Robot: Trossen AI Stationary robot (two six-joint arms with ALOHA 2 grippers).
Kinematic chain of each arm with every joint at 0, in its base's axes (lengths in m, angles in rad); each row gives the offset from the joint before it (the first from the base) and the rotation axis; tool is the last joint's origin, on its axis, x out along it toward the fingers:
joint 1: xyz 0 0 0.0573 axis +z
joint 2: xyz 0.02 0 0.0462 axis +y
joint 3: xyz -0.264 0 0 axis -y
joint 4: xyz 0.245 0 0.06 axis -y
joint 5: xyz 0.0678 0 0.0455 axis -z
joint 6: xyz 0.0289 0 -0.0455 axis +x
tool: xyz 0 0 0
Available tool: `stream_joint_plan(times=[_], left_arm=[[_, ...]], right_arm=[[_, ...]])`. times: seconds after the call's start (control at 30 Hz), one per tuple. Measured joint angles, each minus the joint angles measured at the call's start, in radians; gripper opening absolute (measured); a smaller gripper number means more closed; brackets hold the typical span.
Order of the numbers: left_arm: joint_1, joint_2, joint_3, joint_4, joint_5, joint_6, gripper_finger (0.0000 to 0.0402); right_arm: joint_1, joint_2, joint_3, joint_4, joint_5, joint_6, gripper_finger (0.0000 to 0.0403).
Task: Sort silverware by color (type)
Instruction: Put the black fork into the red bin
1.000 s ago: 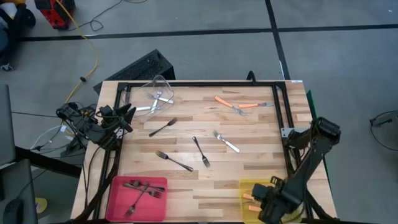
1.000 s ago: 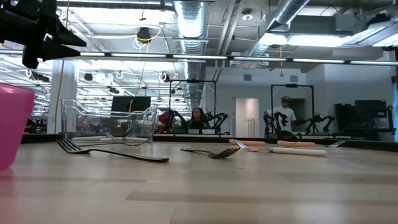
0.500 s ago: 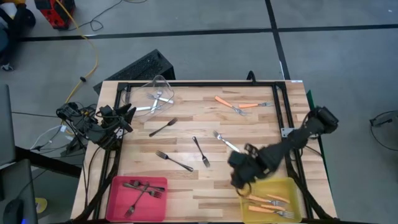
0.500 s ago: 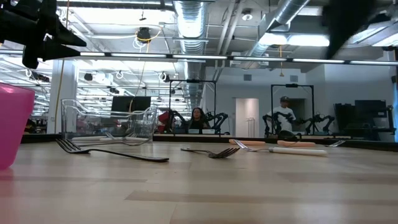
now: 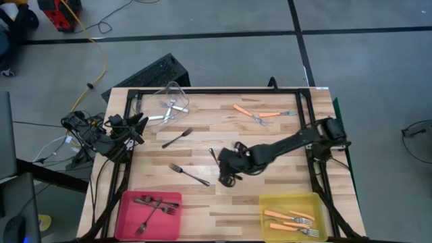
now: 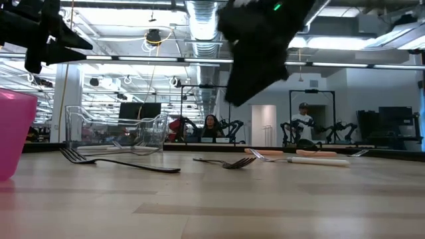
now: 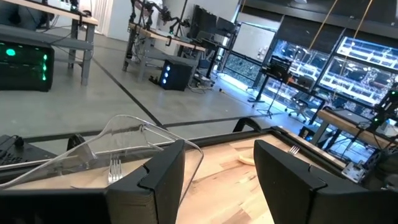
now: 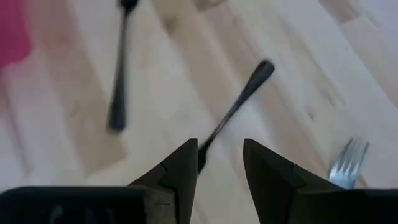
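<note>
At the table's [image 5: 270, 196] near edge, a pink bin [image 5: 125, 219] holds at least two dark forks [image 5: 154, 206], and a yellow bin [image 5: 270, 202] at least two orange-handled forks [image 5: 289, 223]. At mid-table lie three loose dark forks [image 5: 188, 175]. The right arm stretches in low from the table's right edge, and the right gripper [image 8: 217, 165] hovers over one of them [image 8: 244, 99], fingers apart, holding nothing; a silver fork [image 8: 348, 163] lies just beside. Toward the far edge lie two orange forks [image 5: 244, 111] and a clear bin [image 5: 177, 91] with silver forks [image 5: 171, 106]. The left gripper [image 7: 217, 168] waits at the table's left edge, fingers parted and empty.
</note>
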Motion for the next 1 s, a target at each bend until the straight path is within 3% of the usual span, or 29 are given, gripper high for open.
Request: stream_joint_plan(times=[0.43,1.0], left_arm=[[0.000,0.000,0.000,0.005,0.008,-0.010,0.0178],[0.000,0.000,0.000,0.003,0.008,-0.015,0.0178]], right_arm=[[-0.058,0.199,0.114,-0.007,0.031,0.013,0.0154],[-0.054,0.299,0.123,0.008,-0.004,0.064,0.0153]])
